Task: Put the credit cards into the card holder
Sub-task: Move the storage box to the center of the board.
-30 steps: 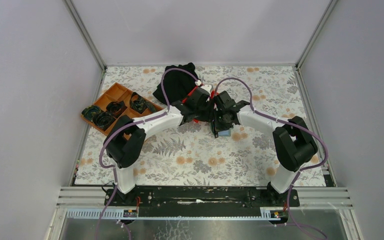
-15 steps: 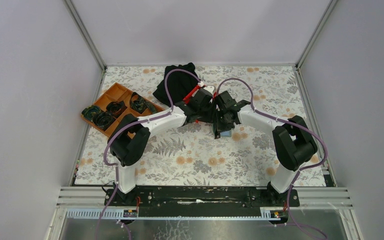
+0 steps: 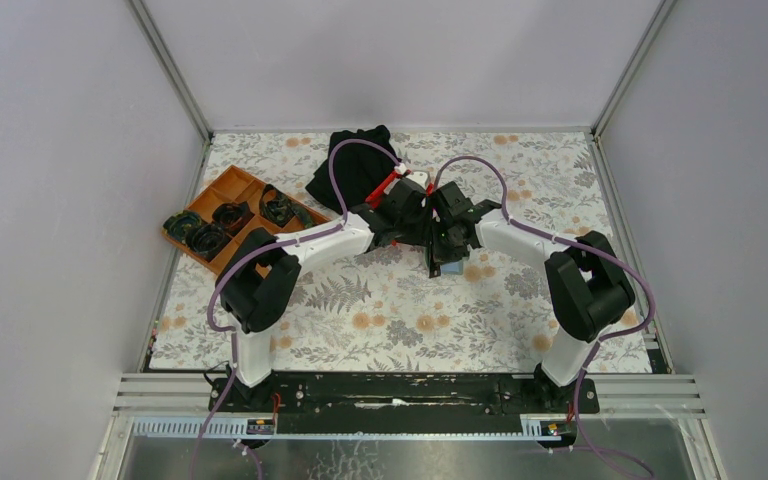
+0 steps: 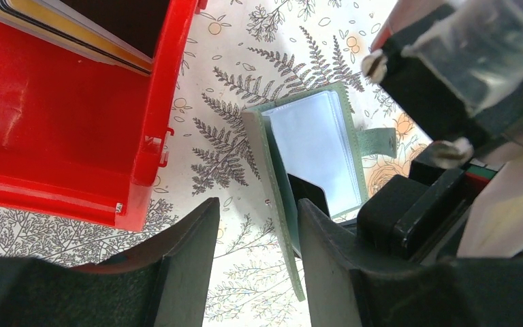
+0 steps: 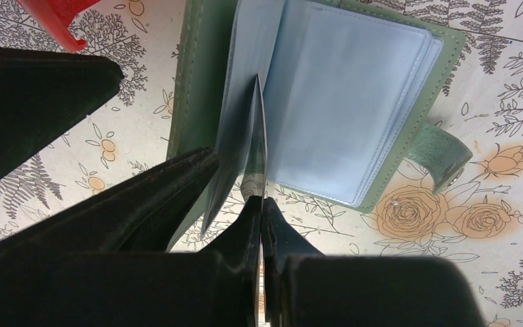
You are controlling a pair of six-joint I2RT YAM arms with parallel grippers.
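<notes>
Small grey-green folding card holder, lying open near the middle of the floral worktop, clear sleeves fanned upward. Thin pale credit card, seen edge-on, pinched tight in the fingers of the right gripper. Long axis in line with the holder's spine, leading edge in among the sleeves. Right arm plainly the nearer, so probably a straight push along that axis next. Left gripper with fingers moderately apart, holding nothing, astride the raised cover. Close by, seemingly toward the far edge, red plastic bin with stacked cards.

Plain pale grey walls (joined by aluminium posts) enclose a table with floral-print cover
</notes>
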